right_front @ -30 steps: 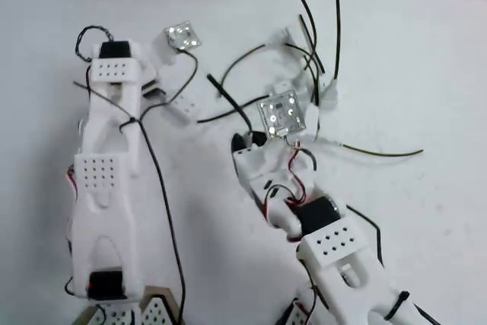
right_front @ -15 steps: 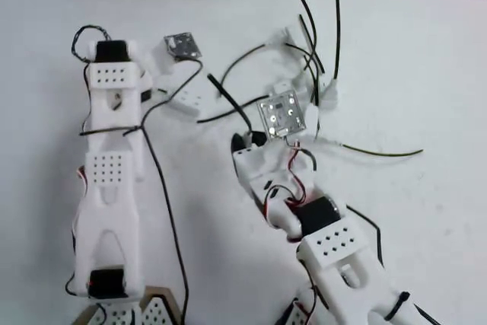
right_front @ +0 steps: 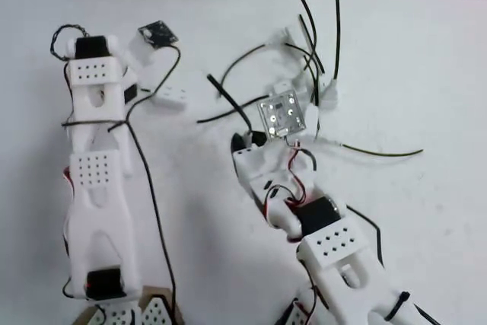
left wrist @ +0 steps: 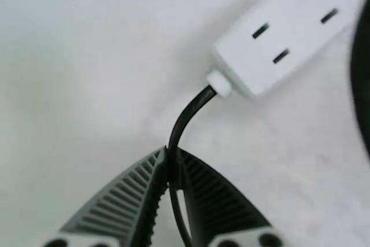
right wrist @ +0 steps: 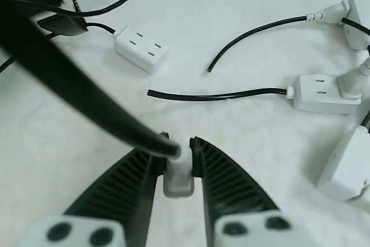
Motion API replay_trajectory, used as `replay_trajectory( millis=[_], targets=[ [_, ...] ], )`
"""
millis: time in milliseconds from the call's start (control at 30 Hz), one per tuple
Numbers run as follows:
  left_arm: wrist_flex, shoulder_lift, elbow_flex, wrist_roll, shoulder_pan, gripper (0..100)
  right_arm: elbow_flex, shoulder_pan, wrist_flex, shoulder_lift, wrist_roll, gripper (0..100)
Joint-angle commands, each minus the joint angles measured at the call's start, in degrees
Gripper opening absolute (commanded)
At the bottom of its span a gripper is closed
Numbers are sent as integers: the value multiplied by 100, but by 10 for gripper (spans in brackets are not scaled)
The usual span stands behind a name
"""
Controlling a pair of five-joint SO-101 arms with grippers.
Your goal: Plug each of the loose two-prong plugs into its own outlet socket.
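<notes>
Pinching a white plug [right wrist: 178,179] tight, the right gripper [right wrist: 178,143] sits over the desk [right_front: 426,58], while farther off the left gripper [left wrist: 172,155], clamped on a black cord [left wrist: 188,111], has dragged its socket block [left wrist: 277,33] leftward, widening the gap that plugging in must close.

The white table [right_front: 426,58] is lit brightly and evenly in the high view, apparently from above; only faint shadows are cast beside the arms [right_front: 99,188]; glare is thrown off a shiny square plate [right_front: 283,116]; in the left wrist view soft grey shading is seen beside the outlet socket [left wrist: 277,33].
</notes>
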State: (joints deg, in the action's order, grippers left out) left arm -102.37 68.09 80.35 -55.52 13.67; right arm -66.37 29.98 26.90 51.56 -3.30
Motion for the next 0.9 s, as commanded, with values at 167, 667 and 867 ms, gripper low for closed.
replay_trajectory(
  millis=[167, 667, 867],
  targets=[
    [18, -3169, -4334, 26, -66, 23, 70, -66, -127, 119, -35, 17],
    [1776, -5499, -9204, 2101, -101, 28, 18, -75, -136, 127, -35, 17],
    [2040, -6105, -9626, 2295, -136, 214, 18, -66, -136, 127, -35, 17]
  ],
)
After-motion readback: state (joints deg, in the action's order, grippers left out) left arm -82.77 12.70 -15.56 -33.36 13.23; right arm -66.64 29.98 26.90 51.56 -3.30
